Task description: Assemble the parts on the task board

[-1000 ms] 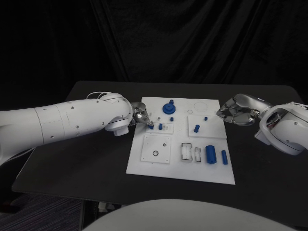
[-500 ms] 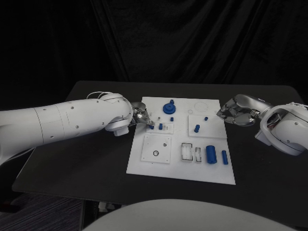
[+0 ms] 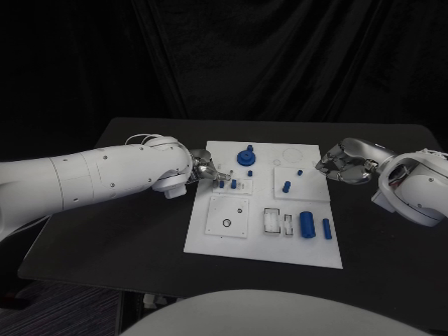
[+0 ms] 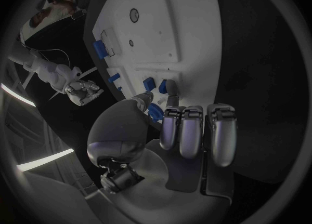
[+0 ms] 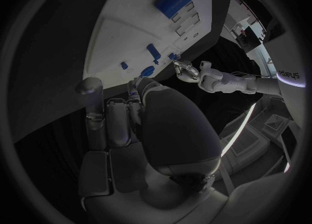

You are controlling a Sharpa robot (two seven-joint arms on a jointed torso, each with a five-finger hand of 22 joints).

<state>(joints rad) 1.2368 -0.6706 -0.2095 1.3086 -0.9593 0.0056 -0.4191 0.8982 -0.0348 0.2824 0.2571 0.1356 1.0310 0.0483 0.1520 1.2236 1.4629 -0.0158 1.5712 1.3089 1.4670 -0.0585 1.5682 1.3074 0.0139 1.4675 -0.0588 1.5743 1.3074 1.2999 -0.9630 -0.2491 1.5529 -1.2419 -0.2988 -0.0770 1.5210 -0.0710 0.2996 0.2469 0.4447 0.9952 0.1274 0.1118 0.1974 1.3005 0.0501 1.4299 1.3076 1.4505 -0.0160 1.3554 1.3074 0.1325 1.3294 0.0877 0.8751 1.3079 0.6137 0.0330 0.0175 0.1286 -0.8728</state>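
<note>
One small blue part [image 3: 232,184] sits at the task board's [image 3: 264,248] nine-o'clock edge, just below the left hand [image 3: 206,171]; a tilted entry could jam it or flick it loose. Right hand [image 3: 345,161], at three o'clock, hovers clenched on nothing. Against earlier frames, the part has stayed in place.

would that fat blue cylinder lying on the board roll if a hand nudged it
Probably. The blue cylinder lies on its side on the flat task board, so a sideways push would likely roll it. It looks stiff and smooth, perhaps slippery to pinch.
</note>
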